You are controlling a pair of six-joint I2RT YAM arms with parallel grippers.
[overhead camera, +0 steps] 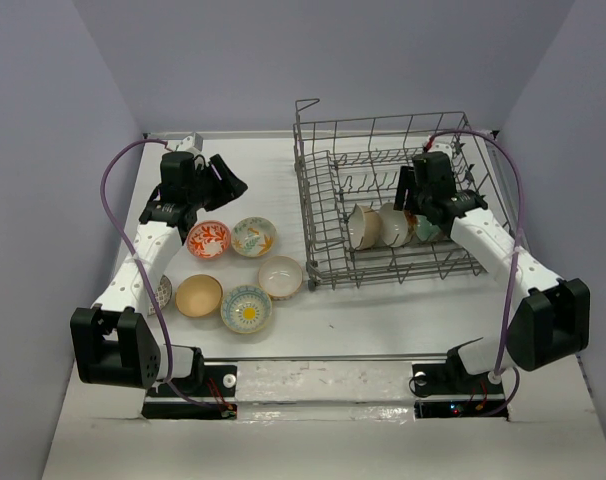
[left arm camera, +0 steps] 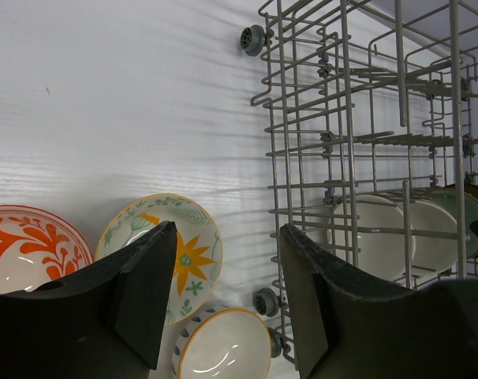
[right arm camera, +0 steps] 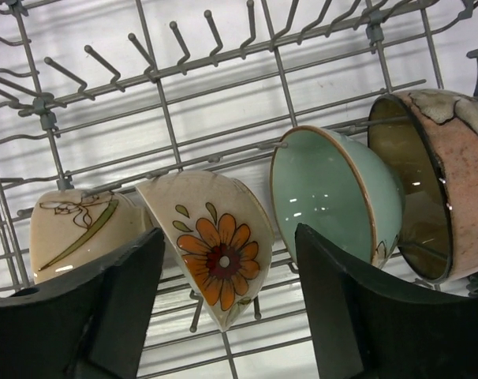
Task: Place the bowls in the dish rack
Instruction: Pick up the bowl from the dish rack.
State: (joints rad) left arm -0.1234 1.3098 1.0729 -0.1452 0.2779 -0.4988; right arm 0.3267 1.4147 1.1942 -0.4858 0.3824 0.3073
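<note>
Dish rack (overhead camera: 323, 265) is seen on the right half of the bench (overhead camera: 383, 320). Four bowls are stood on edge in a row betw. its tines: a cream leaf bowl (right arm camera: 73, 229), an orange-flower bowl (right arm camera: 215, 253), a teal bowl (right arm camera: 326, 193) and a brown-glazed bowl (right arm camera: 452, 181), the teal one just beside the brown. The right jaws are held apart inside the rack, close over that row, w/ nothing gripped.

On the bench's left half six more bowls are laid mouth-up in a loose cluster: a red-orange patterned bowl (overhead camera: 208, 239), a yellow-flower bowl (overhead camera: 253, 236), a white bowl (overhead camera: 280, 276) nearest the rack, a tan bowl (overhead camera: 198, 295), a blue-rimmed bowl (overhead camera: 246, 308) w/ yellow centre, and a sixth bowl (overhead camera: 163, 291) part-hidden under the left arm (overhead camera: 148, 255). The left jaws are held open and empty just beyond the cluster's far edge.
</note>
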